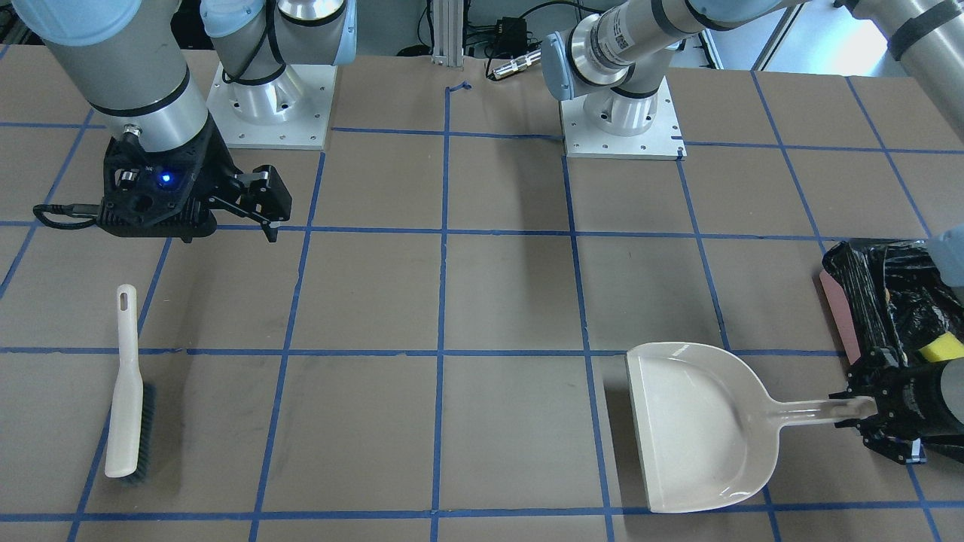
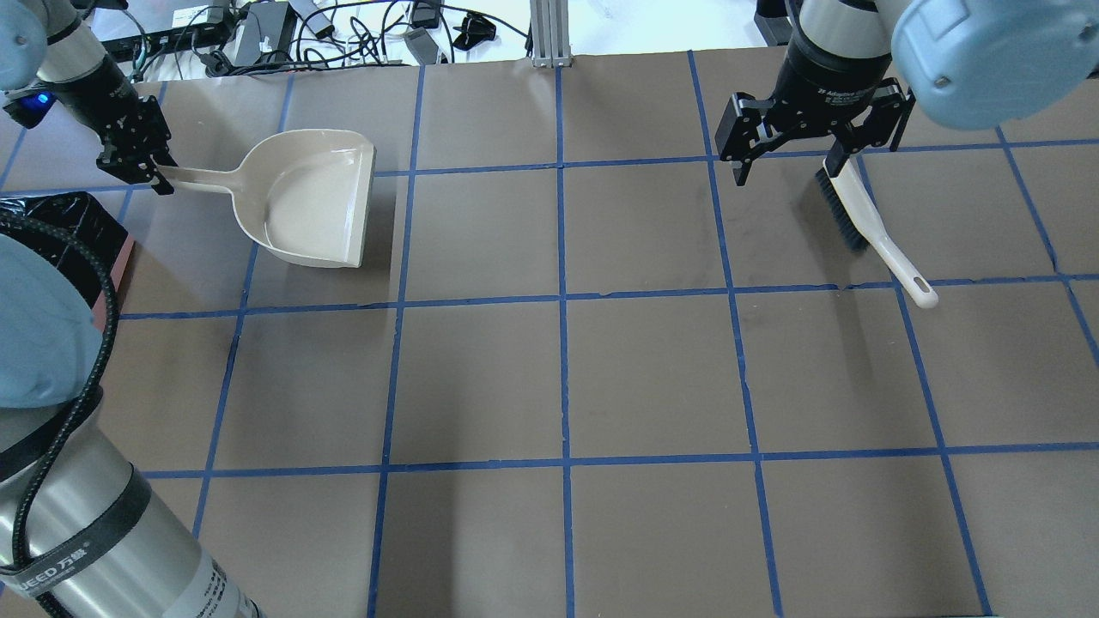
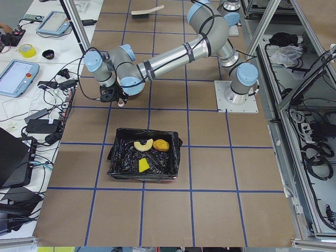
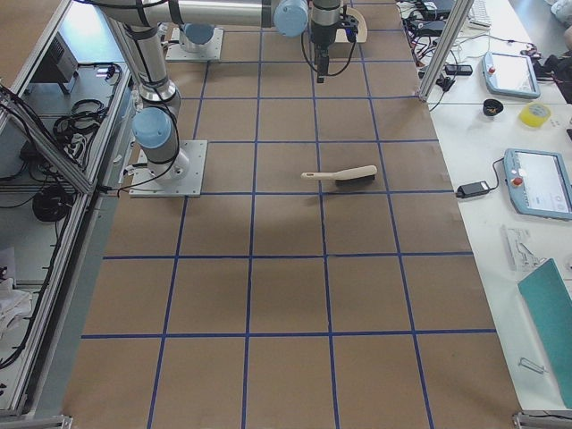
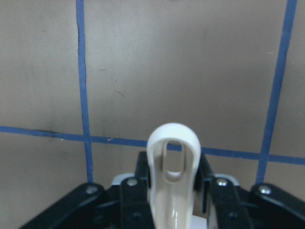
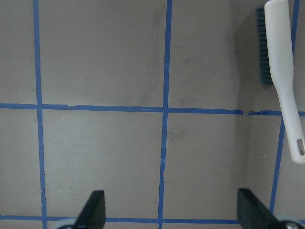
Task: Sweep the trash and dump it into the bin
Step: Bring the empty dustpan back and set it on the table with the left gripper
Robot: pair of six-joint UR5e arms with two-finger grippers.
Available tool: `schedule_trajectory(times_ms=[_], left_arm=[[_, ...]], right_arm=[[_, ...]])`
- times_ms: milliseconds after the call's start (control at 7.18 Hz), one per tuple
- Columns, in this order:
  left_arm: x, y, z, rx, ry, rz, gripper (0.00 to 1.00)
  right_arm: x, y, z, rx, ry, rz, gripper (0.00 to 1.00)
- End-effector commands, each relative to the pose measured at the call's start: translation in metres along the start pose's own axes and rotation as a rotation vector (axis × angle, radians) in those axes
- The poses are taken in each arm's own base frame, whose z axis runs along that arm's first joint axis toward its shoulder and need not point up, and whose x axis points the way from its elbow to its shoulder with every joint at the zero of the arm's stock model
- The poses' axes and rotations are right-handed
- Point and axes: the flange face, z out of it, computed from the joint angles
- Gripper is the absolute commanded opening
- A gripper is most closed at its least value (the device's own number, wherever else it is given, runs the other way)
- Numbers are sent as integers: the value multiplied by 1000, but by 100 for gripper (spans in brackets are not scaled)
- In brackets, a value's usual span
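Our left gripper (image 1: 858, 410) is clenched on the dustpan (image 1: 693, 429) handle near the bin (image 3: 116, 157), where the trash (image 3: 143, 145) lies; our right gripper (image 2: 786, 161) hangs spread wide by the brush (image 2: 867, 225)

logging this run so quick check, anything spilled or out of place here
Nothing stands out. The trash lies inside the bin. The dustpan sits empty and flat, its handle in the left gripper. The brush lies flat near the open right gripper.
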Motion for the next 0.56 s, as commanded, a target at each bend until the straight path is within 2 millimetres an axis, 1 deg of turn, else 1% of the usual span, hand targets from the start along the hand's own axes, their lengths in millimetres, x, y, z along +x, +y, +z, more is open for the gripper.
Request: schedule_trajectory(times_ms=[0, 279, 418], left_arm=[[3, 28, 16, 11, 0, 39, 0], [-5, 34, 31, 18, 20, -17, 0], [-8, 36, 34, 22, 21, -28, 0]], right_arm=[[-1, 0, 6, 12, -13, 0, 99], [-1, -1, 6, 21, -13, 0, 99], [-1, -2, 6, 23, -13, 0, 99]])
